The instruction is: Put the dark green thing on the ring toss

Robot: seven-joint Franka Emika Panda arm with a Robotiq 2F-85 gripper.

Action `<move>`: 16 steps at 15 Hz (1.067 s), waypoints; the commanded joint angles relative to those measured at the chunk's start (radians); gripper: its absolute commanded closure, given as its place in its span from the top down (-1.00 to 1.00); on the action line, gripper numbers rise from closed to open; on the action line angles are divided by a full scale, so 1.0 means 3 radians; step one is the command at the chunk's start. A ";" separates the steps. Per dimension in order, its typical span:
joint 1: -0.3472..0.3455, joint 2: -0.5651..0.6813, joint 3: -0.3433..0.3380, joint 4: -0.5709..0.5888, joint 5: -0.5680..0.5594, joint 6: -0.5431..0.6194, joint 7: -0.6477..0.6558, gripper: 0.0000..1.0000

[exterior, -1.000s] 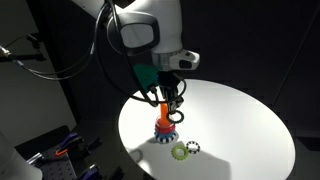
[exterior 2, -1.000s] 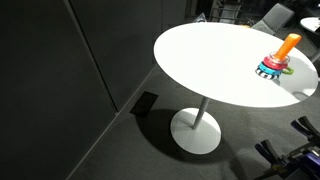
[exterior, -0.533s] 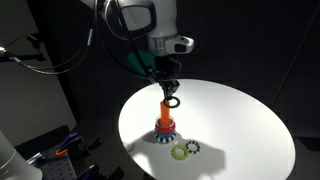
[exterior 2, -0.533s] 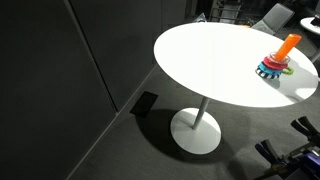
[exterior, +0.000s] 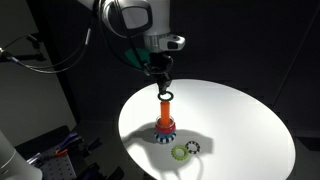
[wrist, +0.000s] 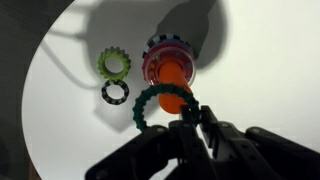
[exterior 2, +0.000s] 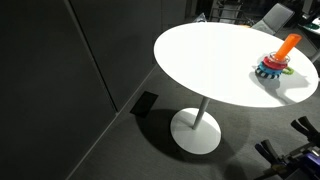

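My gripper (wrist: 188, 112) is shut on the dark green ring (wrist: 150, 100), which hangs from the fingertips just above the top of the orange peg (wrist: 172, 82) of the ring toss. In an exterior view the gripper (exterior: 163, 86) holds the ring (exterior: 166, 98) over the ring toss (exterior: 164, 122) on the white round table (exterior: 240, 120). Red and blue-white rings lie round the peg's foot. In an exterior view the ring toss (exterior 2: 277, 62) stands at the table's far right; the gripper is at the top right edge of that view.
A lighter yellow-green ring (exterior: 179, 152) and a black-and-white speckled ring (exterior: 193, 148) lie flat on the table near the ring toss; they also show in the wrist view (wrist: 113, 64) (wrist: 115, 92). The surroundings are dark.
The gripper has risen and shifted slightly with the dark green ring, from beside the peg to just above its top.
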 commanded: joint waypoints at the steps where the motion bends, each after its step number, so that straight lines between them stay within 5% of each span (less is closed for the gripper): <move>1: 0.0028 0.0057 0.0037 0.0109 -0.0141 -0.0115 0.0200 -0.89; 16: 0.0079 0.0394 0.0076 0.0297 -0.0238 -0.0020 0.0414 -0.89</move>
